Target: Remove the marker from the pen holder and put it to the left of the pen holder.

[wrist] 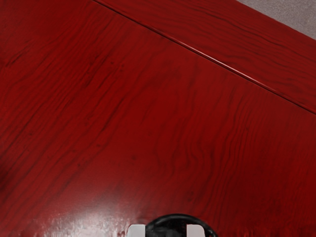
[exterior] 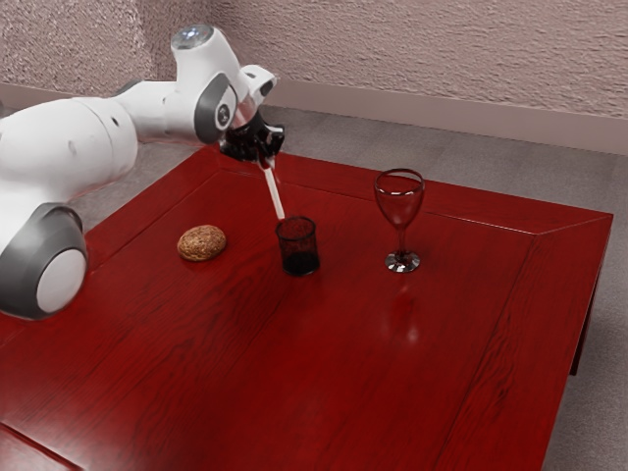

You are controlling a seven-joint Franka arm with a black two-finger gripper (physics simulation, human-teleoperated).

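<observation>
Counts: 1 marker point(exterior: 274, 192), 1 pen holder point(exterior: 299, 259), 1 wine glass point(exterior: 401, 202), 1 brown roundish baked item point(exterior: 201, 243), 1 worktop point(exterior: 392, 373), 1 arm point(exterior: 86, 147) with 1 claw point(exterior: 266, 160). Holder dark, upright. Glass upright on its foot.

Edges/room: in the exterior view, baked item, holder and glass make a loose row across the red worktop, holder in the middle, none touching. Gap of bare wood on both sides of holder; baked item nearer to it than glass is. Wide stretch of wood from holder toward the camera. More wood from glass to the worktop's edge at the exterior view's right, well apart. Far edge runs behind the row, grey floor point(exterior: 343, 142) past it. Wrist view: mostly red wood, one long straight groove, strip of floor beyond the edge, dark curved rim at the lower edge, can't tell for sure what it belongs to.

Marker vs claw: pale marker directly below claw, upper end right at claw's tip, tilted, lower end meeting the holder's rim as seen in the exterior view. Can't tell if that end is inside or behind the holder. Claw above holder height; can't tell whether it's clenched on the marker or released.
</observation>
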